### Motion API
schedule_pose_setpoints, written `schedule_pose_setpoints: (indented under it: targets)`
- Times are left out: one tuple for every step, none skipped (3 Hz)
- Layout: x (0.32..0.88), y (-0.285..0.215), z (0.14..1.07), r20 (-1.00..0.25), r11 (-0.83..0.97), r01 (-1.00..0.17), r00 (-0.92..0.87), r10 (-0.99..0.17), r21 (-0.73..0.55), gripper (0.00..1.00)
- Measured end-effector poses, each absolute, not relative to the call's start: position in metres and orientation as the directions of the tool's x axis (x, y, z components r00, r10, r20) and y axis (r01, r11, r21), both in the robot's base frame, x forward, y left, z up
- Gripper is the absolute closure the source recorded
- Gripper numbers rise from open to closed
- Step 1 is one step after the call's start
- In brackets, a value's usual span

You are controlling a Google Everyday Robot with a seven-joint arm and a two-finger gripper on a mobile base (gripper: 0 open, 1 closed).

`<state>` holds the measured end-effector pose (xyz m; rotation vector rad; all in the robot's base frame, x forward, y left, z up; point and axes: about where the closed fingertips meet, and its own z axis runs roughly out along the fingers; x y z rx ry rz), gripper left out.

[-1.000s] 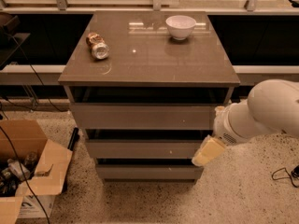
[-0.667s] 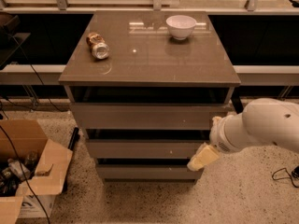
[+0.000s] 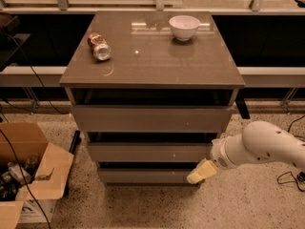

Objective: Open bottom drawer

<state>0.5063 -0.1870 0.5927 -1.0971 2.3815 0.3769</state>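
The bottom drawer (image 3: 145, 176) is the lowest, narrowest grey-brown front of the cabinet's three, near the floor, and looks closed. The middle drawer front (image 3: 147, 152) with a tiny light speck and the tall top front (image 3: 150, 119) sit above it. My gripper (image 3: 200, 171), cream-coloured at the end of the white arm (image 3: 259, 147), comes in from the right and sits at the right end of the bottom drawer front, at its upper edge.
On the cabinet top (image 3: 152, 56) lie a tipped can (image 3: 99, 46) at the left and a white bowl (image 3: 184, 26) at the back right. An open cardboard box (image 3: 28, 175) stands on the speckled floor at the left. Cables trail at both sides.
My arm has moved down and to the left, bringing the gripper from beside the middle drawer's right end to the bottom drawer's right end. The drawers have not moved.
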Motion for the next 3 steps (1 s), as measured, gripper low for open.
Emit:
schedule_pose_setpoints:
  targets:
    - [0.506,-0.187,0.593,-0.536,0.639,-0.768,-0.558,-0.633,0.045,0.00]
    - [0.510,-0.173,0.570,-0.510,0.631,-0.776,-0.552,-0.660,0.022,0.00]
    - [0.523,-0.157,0.540,-0.546,0.643,-0.766,-0.548,-0.633,0.023,0.00]
